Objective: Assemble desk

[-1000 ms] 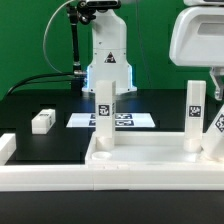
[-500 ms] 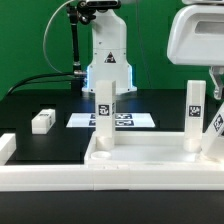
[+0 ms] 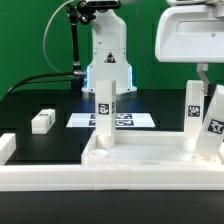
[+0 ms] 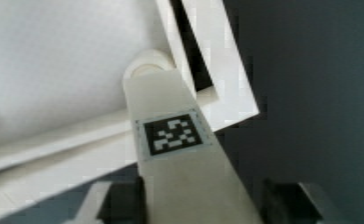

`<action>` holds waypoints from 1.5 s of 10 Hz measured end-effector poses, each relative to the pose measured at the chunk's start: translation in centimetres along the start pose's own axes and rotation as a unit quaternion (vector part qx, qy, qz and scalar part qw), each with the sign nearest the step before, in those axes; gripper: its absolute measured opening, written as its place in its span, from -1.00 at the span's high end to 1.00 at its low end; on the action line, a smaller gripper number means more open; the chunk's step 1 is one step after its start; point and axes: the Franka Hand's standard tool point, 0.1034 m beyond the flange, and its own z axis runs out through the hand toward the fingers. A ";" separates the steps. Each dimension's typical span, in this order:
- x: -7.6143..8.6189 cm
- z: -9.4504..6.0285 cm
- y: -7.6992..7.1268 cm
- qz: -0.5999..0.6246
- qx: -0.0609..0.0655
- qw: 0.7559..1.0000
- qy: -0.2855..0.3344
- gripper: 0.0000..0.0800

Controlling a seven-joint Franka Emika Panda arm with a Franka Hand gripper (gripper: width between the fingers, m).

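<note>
Four leg posts, one tabletop panel point(image 3: 135, 158).

Exterior view: first upright post point(image 3: 105, 113) and second upright post point(image 3: 194, 112) stand in the panel; tilted post point(image 3: 213, 125) leans at the panel's corner on the exterior view's right, under the gripper point(image 3: 207, 78); loose post point(image 3: 42, 121) lies well apart. Risk: the lean may jam the tilted post in its seat or knock the second upright post just beside it. Change: the gripper has shifted toward the exterior view's left; the other posts are unmoved.

Wrist view: tilted post point(image 4: 175, 140) sits between the fingers point(image 4: 300, 198), over the panel's edge point(image 4: 54, 80); the claw is clamped on it.
</note>
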 end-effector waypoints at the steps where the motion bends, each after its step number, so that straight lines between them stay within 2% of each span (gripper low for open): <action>1: 0.0 0.0 0.1 0.031 0.009 0.999 0.011 0.22; 4: -0.1 -0.1 0.1 0.164 0.036 0.986 0.000 0.22; 7: -0.2 -0.1 0.0 0.236 0.036 0.971 -0.004 0.22; 8: -0.3 -0.1 -0.1 0.282 0.037 0.959 -0.007 0.22; 9: -0.8 0.1 -0.3 0.353 0.040 0.934 -0.016 0.22; 10: -1.3 0.2 -0.8 0.435 0.048 0.899 -0.025 0.22; 11: -1.7 0.4 -1.2 0.502 0.061 0.862 -0.030 0.22; 12: -1.5 0.4 -1.4 0.542 0.076 0.836 -0.034 0.22; 13: -1.5 0.4 -1.3 0.548 0.076 0.832 -0.034 0.22; 14: -1.6 0.4 -1.4 0.549 0.076 0.832 -0.034 0.03; 15: -1.6 0.5 -1.4 0.537 0.076 0.839 -0.033 0.03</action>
